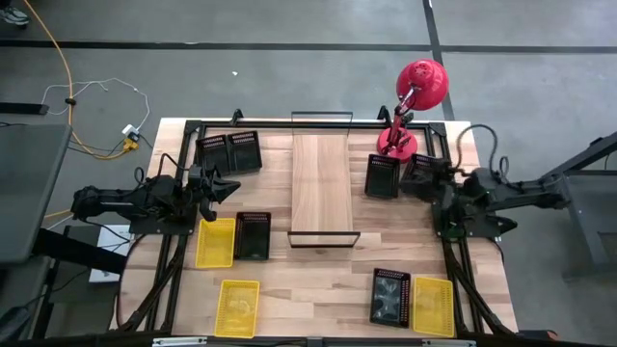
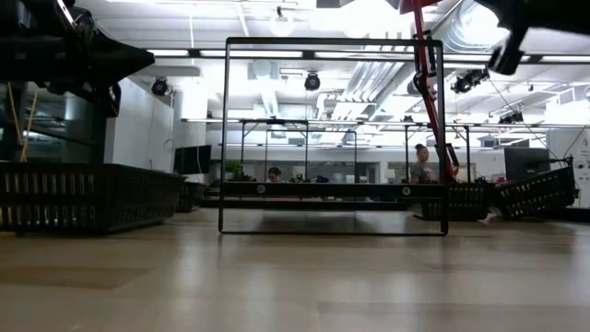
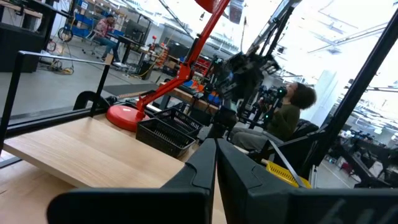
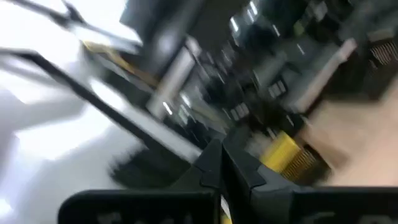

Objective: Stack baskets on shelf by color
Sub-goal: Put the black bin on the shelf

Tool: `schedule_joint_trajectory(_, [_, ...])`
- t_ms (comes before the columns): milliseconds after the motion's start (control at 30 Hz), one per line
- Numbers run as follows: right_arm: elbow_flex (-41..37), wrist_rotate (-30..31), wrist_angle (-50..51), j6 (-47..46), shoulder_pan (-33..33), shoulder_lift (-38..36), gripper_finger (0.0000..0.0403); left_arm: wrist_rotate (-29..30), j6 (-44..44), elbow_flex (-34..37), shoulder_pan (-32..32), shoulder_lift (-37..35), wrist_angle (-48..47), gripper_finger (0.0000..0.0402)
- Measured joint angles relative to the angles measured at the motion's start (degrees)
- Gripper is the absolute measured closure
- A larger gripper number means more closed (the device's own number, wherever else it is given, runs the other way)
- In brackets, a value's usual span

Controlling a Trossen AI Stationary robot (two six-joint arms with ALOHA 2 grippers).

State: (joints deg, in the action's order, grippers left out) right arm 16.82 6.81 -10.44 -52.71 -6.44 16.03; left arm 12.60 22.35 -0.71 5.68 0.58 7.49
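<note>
I have nothing stacked yet: the shelf (image 1: 322, 183) lies bare in the middle of the table, with black and yellow baskets scattered around it. My left gripper (image 1: 218, 185) hovers well above the table, near the yellow basket (image 1: 216, 241) and black basket (image 1: 254, 235) lying side by side left of the shelf; its jaws are pressed together, holding nothing. My right gripper (image 1: 416, 172) sits near the black basket (image 1: 383, 176) beside the red lamp (image 1: 413, 104); its jaws are shut. To do this well, I would open wide, grip one basket wall squarely, and start each color's pile at separate ends of the shelf.
</note>
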Motion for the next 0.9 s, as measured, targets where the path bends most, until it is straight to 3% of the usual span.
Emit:
schedule_joint_trajectory(200, [17.2,-1.3,34.0,4.6,0.0,15.3,0.0395,0.0,0.0,0.0,0.0,0.0,0.0,0.0398])
schedule_joint_trajectory(367, [24.7,-1.5,51.8,8.5,0.0,27.1,0.0342,0.0,0.0,0.0,0.0,0.0,0.0,0.0398])
schedule_joint_trajectory(500, [23.4,0.3,54.0,13.3,0.0,35.5,0.0283,0.0,0.0,0.0,0.0,0.0,0.0,0.0398])
schedule_joint_trajectory(633, [21.0,6.4,54.1,17.4,0.0,43.7,0.0241,0.0,0.0,0.0,0.0,0.0,0.0,0.0398])
schedule_joint_trajectory(800, [20.9,15.5,52.1,21.9,0.0,50.5,0.0227,0.0,0.0,0.0,0.0,0.0,0.0,0.0398])
schedule_joint_trajectory(900, [21.0,17.0,50.1,24.5,0.1,53.2,0.0226,0.0,0.0,0.0,0.0,0.0,0.0,0.0398])
